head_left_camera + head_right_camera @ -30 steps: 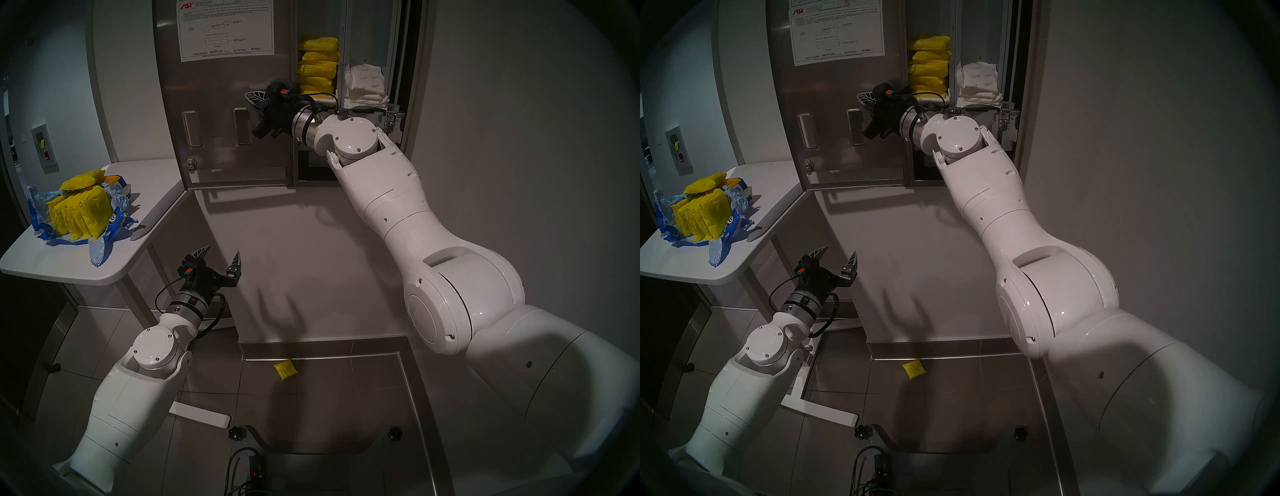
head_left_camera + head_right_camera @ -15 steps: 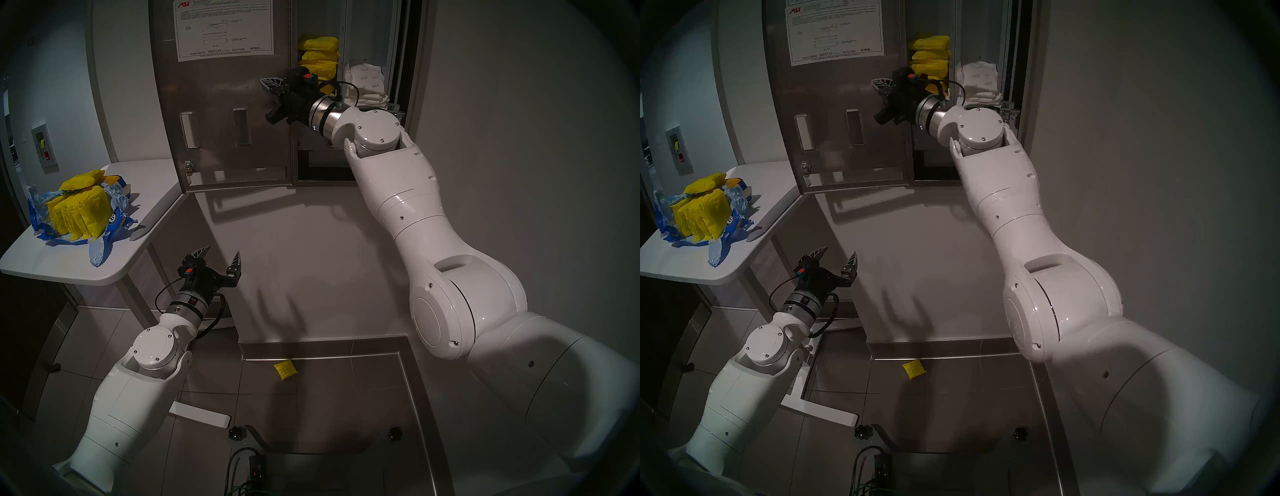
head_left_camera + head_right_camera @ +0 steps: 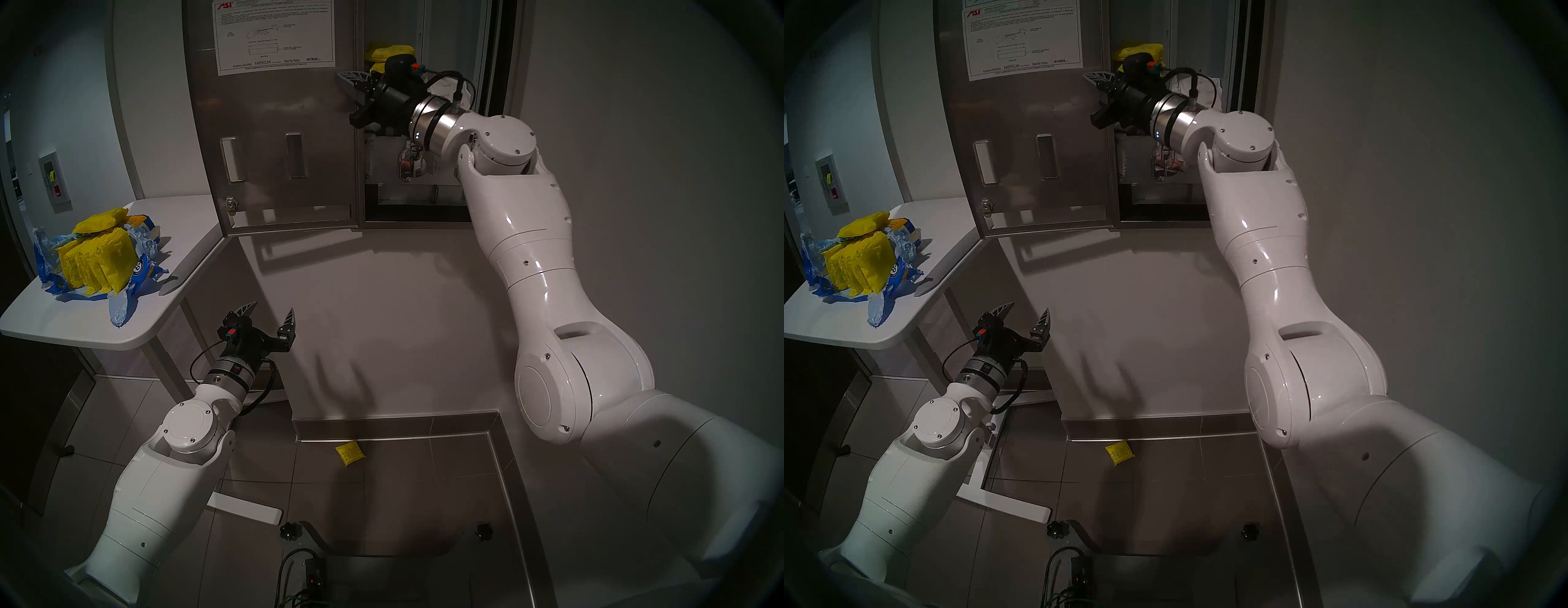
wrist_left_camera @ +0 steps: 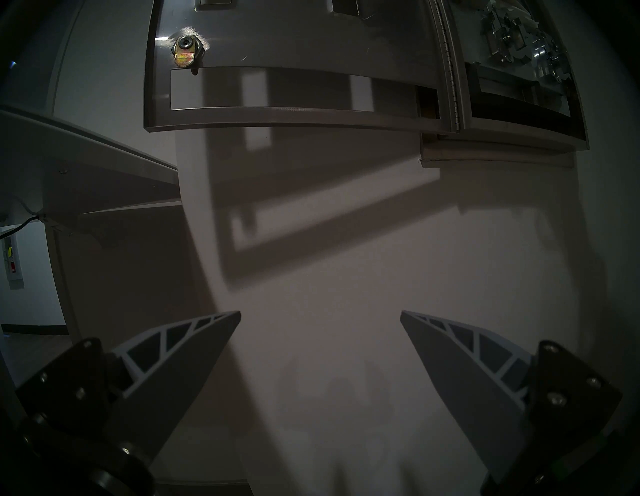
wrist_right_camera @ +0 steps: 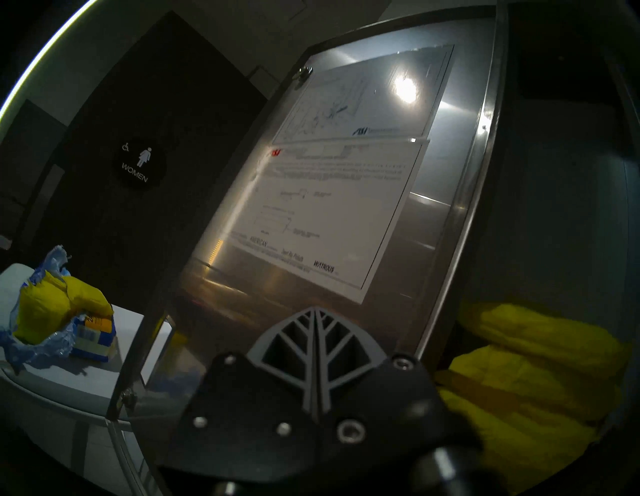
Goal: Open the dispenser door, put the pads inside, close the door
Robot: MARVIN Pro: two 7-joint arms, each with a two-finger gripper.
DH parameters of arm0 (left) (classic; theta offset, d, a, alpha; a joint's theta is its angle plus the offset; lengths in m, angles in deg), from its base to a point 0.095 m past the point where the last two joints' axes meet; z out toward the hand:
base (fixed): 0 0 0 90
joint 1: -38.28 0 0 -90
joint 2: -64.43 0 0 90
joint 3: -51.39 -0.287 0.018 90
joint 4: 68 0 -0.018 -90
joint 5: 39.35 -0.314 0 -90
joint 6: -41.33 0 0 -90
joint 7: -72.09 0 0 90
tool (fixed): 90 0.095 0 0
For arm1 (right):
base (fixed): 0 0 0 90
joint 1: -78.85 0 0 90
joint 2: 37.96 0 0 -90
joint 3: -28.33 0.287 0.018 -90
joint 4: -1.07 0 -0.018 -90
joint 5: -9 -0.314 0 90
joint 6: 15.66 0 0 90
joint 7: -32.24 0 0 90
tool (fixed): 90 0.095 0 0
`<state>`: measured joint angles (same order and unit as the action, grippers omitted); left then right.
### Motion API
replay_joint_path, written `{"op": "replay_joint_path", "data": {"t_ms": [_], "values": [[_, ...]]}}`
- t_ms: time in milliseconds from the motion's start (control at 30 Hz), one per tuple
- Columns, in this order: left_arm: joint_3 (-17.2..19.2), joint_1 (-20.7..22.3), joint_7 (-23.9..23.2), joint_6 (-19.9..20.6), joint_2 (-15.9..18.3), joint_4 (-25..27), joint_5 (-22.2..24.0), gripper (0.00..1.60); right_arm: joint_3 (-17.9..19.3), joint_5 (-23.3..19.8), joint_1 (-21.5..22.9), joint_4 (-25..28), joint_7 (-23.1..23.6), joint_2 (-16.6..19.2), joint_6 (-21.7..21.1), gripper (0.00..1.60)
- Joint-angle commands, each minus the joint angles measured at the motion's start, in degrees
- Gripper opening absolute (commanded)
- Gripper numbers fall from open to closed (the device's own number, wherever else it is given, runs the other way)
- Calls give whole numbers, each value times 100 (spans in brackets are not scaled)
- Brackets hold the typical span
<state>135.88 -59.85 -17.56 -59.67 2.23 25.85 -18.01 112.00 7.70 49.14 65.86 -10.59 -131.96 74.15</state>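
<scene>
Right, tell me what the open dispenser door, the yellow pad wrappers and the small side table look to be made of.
Dispenser door: brushed steel, apparently; grey satin sheen with streaky highlights, clearest in the right wrist view.
Yellow pad wrappers: thin plastic film, glossy and crinkled, sitting in a torn blue bag.
Side table: smooth matte white top with rounded edges; laminate or moulded plastic, can't tell which.

We see the dispenser door (image 3: 275,127) swung open; our right arm (image 3: 509,204) crosses the cabinet mouth, where stacked pads (image 5: 526,374) seemingly fill the left compartment.
</scene>
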Motion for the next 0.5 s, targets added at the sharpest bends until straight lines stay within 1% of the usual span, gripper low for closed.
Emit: {"op": "replay_joint_path", "data": {"t_ms": [0,67,100,167,233,267,333,367,400,433,467], "values": [[53,137,1,-70,8,154,1,160,265,-328,150,695,312,139,-414,0],[53,137,1,-69,8,153,1,160,377,-390,173,782,381,211,-491,0],[53,137,1,-69,8,153,1,160,377,-390,173,782,381,211,-491,0],[52,137,1,-68,8,152,1,160,498,-417,107,1024,401,306,-630,0],[52,137,1,-68,8,152,1,160,639,-456,126,1067,428,400,-706,0],[52,137,1,-67,8,152,1,160,719,-457,83,1172,406,456,-773,0],[52,137,1,-67,8,152,2,160,974,-472,-120,1581,351,603,-1044,0],[52,138,1,-67,8,152,2,160,1062,-490,-69,1480,348,651,-1021,0],[52,138,1,-67,8,153,2,160,1135,-489,-137,1610,332,693,-1120,0],[53,137,1,-68,8,154,2,160,1235,-502,-149,1617,306,722,-1173,0],[53,138,1,-69,8,155,2,160,1308,-491,-277,1842,271,751,-1298,0]]}}
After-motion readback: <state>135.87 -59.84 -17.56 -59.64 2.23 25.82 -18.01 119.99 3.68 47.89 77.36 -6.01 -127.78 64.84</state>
